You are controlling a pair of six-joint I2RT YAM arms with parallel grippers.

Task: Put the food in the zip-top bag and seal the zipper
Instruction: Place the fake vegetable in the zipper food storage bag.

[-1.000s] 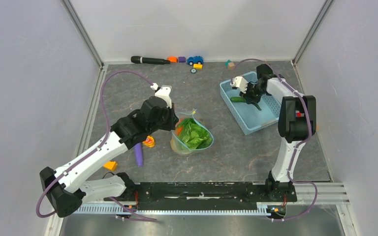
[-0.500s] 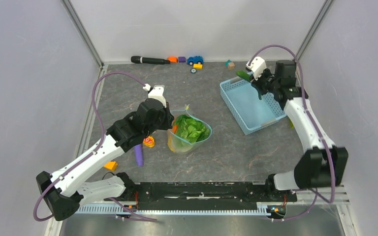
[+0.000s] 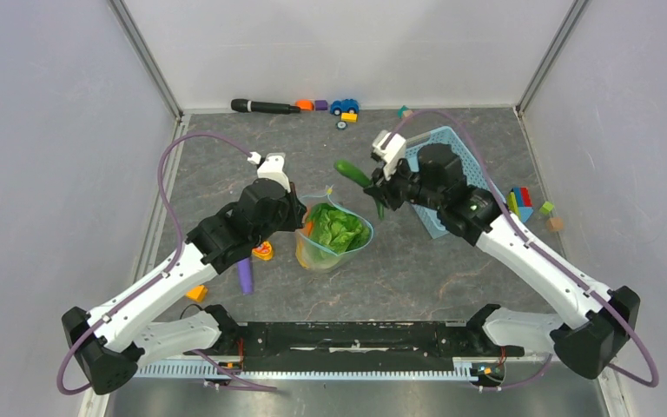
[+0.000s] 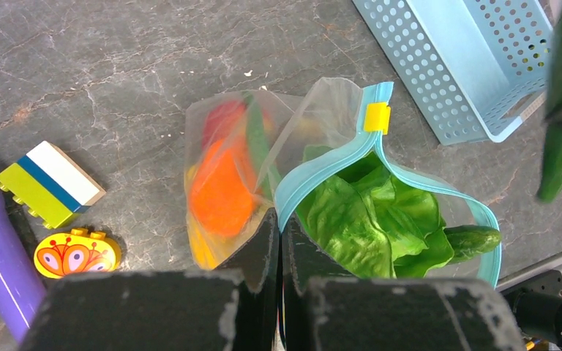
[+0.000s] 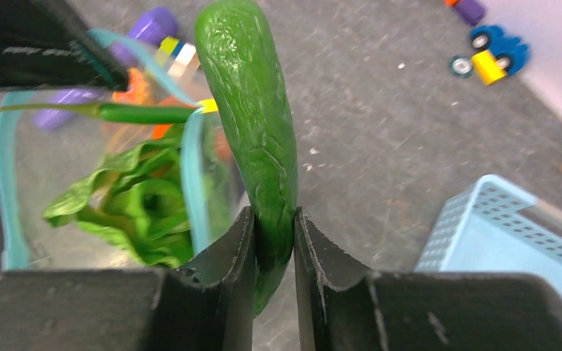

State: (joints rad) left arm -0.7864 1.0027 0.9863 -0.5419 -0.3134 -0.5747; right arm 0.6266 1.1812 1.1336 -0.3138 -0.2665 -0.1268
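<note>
Bag (image 4: 320, 110) of clear plastic sits on the gray table (image 3: 417, 278) a little left of its middle, mouth open and turned up. The blue zipper (image 4: 322, 172) curves round the opening, with a yellow slider (image 4: 377, 117) at its far end. Inside we see lettuce (image 4: 358, 219) filling the mouth, a small green cucumber (image 4: 473, 238) at its right, and an orange fruit (image 4: 223, 191) and a red fruit (image 4: 223, 118) pressed against the left wall.

We see the left gripper (image 4: 279, 235) at the near left part of the rim. Its jaws are fully closed and pinch the bag's edge where the zipper strip begins, holding the mouth up.

The right gripper (image 5: 273, 219) is off the table at the far right of the bag. Its jaws are partly closed on a green pod (image 5: 252, 102), gripping it near one end; the rest of the pod sticks out past the fingertips toward the far left. From above, the pod hangs just beyond the bag's far rim, right of the slider, and does not touch the bag.

A light-blue basket (image 4: 454, 66) lies right of the bag, partly under the right arm. A purple stick (image 3: 244, 275), a striped block (image 4: 48, 183) and a butterfly block (image 4: 77, 252) lie left of the bag.
</note>
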